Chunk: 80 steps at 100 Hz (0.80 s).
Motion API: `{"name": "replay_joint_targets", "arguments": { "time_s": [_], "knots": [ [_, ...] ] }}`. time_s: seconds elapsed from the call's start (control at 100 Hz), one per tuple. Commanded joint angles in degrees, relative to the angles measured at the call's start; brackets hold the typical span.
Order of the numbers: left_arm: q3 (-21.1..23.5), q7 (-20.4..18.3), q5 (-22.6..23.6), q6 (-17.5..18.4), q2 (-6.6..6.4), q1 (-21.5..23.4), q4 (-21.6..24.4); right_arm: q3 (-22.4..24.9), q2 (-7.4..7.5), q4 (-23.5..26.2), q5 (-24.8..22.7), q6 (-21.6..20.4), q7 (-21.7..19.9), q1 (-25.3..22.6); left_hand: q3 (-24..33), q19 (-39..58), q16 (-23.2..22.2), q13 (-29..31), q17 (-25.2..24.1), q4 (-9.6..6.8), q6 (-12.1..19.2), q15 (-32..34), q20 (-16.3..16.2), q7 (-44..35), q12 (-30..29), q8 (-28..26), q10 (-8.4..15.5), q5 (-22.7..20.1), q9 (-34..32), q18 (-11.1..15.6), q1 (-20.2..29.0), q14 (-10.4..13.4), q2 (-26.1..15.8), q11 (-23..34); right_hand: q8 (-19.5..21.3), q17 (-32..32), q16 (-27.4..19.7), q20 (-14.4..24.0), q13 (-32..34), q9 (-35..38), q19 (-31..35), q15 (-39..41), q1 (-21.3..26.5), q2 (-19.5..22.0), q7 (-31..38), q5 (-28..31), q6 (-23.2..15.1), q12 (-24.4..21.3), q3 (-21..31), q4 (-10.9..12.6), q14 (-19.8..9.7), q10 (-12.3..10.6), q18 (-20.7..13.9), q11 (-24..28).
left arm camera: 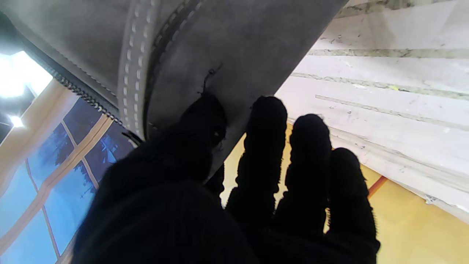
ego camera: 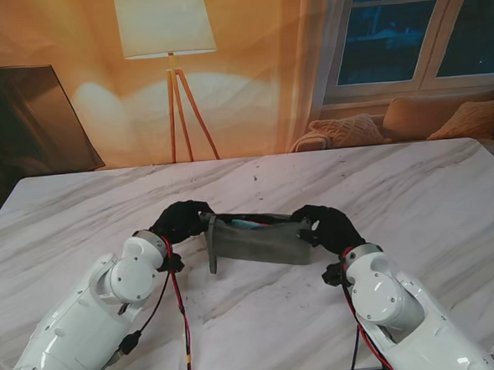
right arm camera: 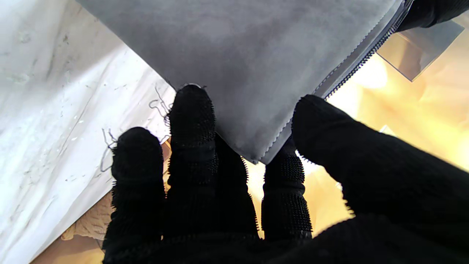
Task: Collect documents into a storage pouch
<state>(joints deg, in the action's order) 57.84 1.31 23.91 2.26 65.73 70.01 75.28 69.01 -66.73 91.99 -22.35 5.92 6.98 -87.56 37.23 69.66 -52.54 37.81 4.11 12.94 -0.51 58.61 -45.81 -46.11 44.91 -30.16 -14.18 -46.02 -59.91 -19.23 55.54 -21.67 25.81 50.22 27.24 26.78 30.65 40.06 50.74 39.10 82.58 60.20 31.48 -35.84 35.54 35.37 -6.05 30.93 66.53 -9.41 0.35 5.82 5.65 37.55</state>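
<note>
The inside of the pouch (ego camera: 259, 245) is mostly hidden; only a thin strip of teal shows at its open top edge, and what that strip belongs to cannot be determined. No documents can be identified. The pouch is grey, soft-sided, with a zipper (left arm camera: 82, 93) and stitched seam along its mouth. It is held upright above the white marble counter (ego camera: 415, 191), near the middle, between both arms. The left robot hand (ego camera: 180, 220) grasps the pouch's left upper corner, thumb on one face, fingers (left arm camera: 265, 146) behind. The right robot hand (ego camera: 327, 225) grasps the right end, thumb (right arm camera: 329, 135) and fingers pinching the corner.
</note>
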Motion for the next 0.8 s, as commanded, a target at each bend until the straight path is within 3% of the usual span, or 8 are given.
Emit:
{"name": "replay_joint_targets", "arguments": {
  "time_s": [0.0, 0.4, 0.6, 0.79],
  "knots": [
    [0.13, -0.45, -0.53, -0.78, 0.42, 0.72, 0.37, 0.81, 0.17, 0.78, -0.55, -0.16, -0.03, -0.36, 4.55, 2.27, -1.07, 2.26, 0.13, -3.01, 0.22, 1.34, -1.74, -7.82, 1.31, -4.65, -1.00, -1.32, -2.23, 0.93, 2.96, -4.51, 0.28, 1.62, 0.53, -1.36, 0.12, 0.08, -2.27, -3.41, -0.77, -1.45, -2.85, -0.01, -1.25, -2.57, 1.93, -0.29, 0.64, 1.82, -1.48, -0.84, -1.15, -0.47],
    [0.42, 1.18, -0.89, -1.22, 0.81, 1.55, 0.89, 3.87, 0.09, 3.92, -2.94, -2.80, 2.55, -1.95, 6.66, 2.46, -1.48, 2.53, 0.33, -3.33, -0.23, 1.79, -2.25, -7.98, 1.79, -5.38, -1.21, -1.74, -2.63, 0.64, 2.02, -4.88, 1.27, 2.09, 2.22, -7.94, -0.44, 1.81, -11.71, -12.91, -6.32, -9.44, -5.75, 0.18, -2.62, -3.95, 1.27, -1.27, -0.11, 1.53, -2.60, -1.10, -2.98, -1.46],
    [0.38, 2.18, -0.49, -1.97, 1.02, 1.58, 0.98, 5.06, 0.31, 7.33, -3.80, -6.08, 2.89, -4.21, 10.61, 2.97, -1.72, 3.90, 1.43, -3.70, -1.23, 3.10, -3.12, -7.84, 1.66, -5.15, -1.48, -2.67, -4.03, 0.03, -0.12, -5.55, 3.18, 3.06, 3.38, -4.96, 2.73, 3.99, -8.22, -6.50, -4.11, -4.32, -6.99, 0.15, -2.05, -1.68, 1.68, 2.30, 0.00, 1.67, -2.87, -0.34, -2.92, 4.14],
    [0.42, 2.17, -0.36, -2.05, 1.00, 1.67, 1.41, 4.15, 0.93, 10.51, -1.70, -8.23, -0.57, -6.30, 13.57, 3.35, -1.61, 5.36, 2.70, -4.06, -1.99, 4.16, -3.60, -7.93, 1.35, -4.79, -1.35, -3.38, -5.37, -0.31, -1.77, -5.81, 4.64, 3.94, 3.97, 0.62, 4.79, 4.81, -1.37, 1.63, 0.83, 1.73, -7.77, 0.93, -1.10, 2.88, 2.15, 5.90, -0.47, 1.80, -2.42, -0.06, -2.24, 7.26]
  ]
}}
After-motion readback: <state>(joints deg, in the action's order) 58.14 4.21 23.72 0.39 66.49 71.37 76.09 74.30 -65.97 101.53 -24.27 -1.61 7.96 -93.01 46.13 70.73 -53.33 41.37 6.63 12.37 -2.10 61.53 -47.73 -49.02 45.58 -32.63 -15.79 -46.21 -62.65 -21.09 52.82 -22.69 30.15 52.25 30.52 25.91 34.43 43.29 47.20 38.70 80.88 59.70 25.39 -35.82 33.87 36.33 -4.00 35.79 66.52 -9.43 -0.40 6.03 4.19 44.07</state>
